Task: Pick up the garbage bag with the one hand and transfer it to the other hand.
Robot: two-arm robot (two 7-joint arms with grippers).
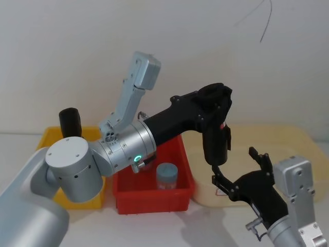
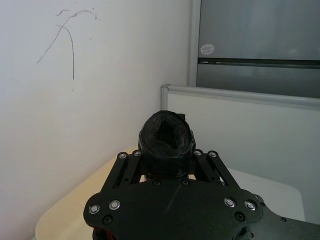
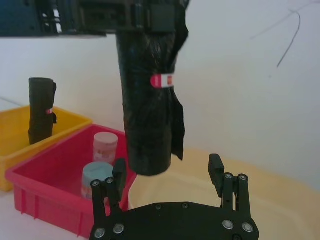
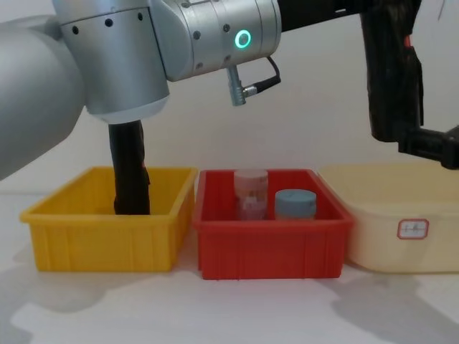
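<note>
Left gripper [image 1: 217, 105] pinching top of garbage bag [image 3: 147, 110], right gripper [image 1: 237, 167] spread at its 5 o'clock, red mark [image 3: 162, 80] seen from right wrist

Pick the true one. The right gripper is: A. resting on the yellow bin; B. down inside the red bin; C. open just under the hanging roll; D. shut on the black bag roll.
C: the right gripper sits open beneath the bag roll that the left gripper holds.

White table [image 4: 237, 308] is carrying three containers, sitting close together in a row: yellow bin [image 4: 107, 247] at nine o'clock, red bin [image 4: 269, 251] dead centre, cream tub [image 4: 373, 240] at three o'clock.
</note>
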